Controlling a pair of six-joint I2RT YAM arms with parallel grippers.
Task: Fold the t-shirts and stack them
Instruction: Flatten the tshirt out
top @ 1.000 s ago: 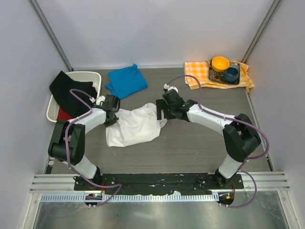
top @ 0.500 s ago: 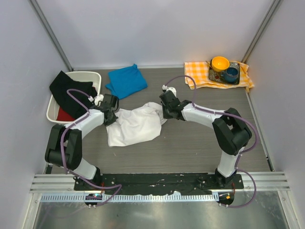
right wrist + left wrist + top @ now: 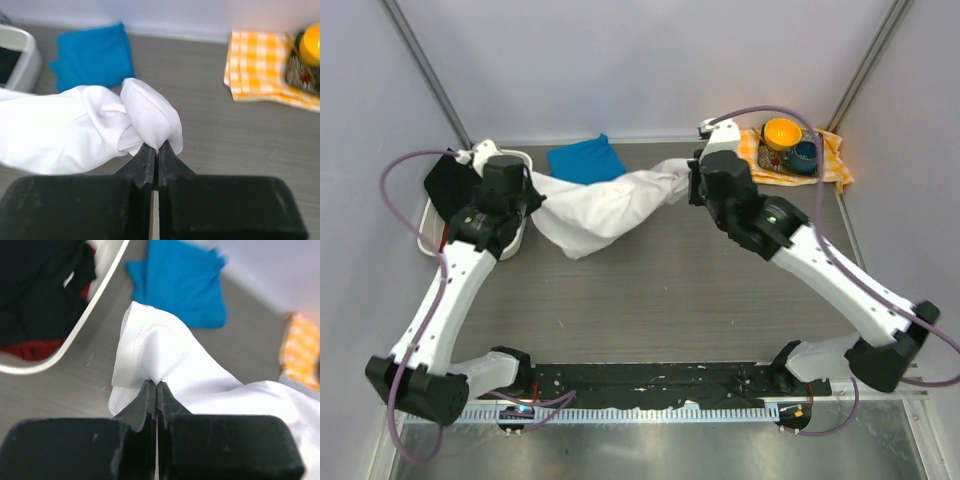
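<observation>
In the top view, the white t-shirt (image 3: pixel 605 205) was lying crumpled on the table (image 3: pixel 700 300) a second ago, and the right gripper (image 3: pixel 692 180) was still open. Now both arms are raised and the shirt hangs stretched between the right gripper and the left gripper (image 3: pixel 530 195), in front of the blue t-shirt (image 3: pixel 582 160), which lies folded near the back wall.

In the left wrist view, the left gripper (image 3: pixel 156 385) is clenched on a stitched fold of the white t-shirt (image 3: pixel 160 350), beside the white bin (image 3: pixel 100 295).

In the right wrist view, the right gripper (image 3: pixel 156 147) pinches a bunched edge of the white t-shirt (image 3: pixel 145 112).

The shirt seems lifted for spreading out; the folding is not yet begun.
</observation>
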